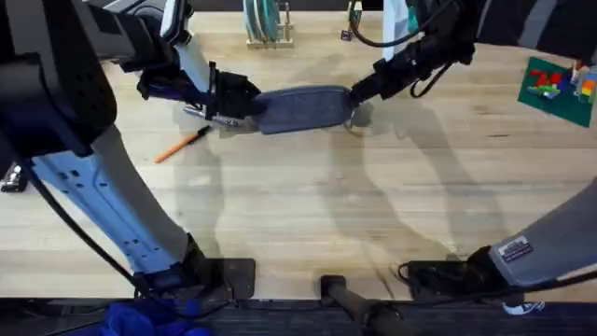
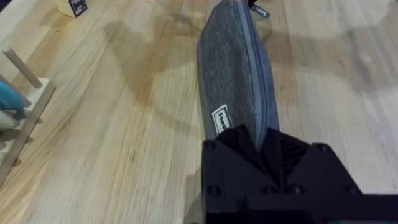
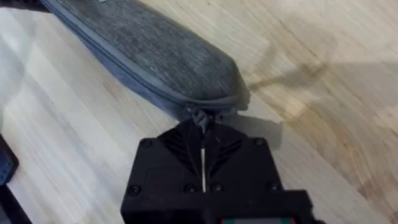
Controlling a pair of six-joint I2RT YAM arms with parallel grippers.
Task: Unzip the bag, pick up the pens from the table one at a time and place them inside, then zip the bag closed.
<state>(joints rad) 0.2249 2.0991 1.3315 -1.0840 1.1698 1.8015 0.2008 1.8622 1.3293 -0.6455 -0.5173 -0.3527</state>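
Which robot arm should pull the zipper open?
Probably the right. The right gripper is shut on the zip pull at the pouch's right end, with the zip closed. The left gripper clamps the pouch's other end, so it looks placed to hold it steady.

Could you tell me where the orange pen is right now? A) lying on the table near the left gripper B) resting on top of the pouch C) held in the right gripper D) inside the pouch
A: the orange pen lies bare on the table, just beside the left gripper and off the pouch.
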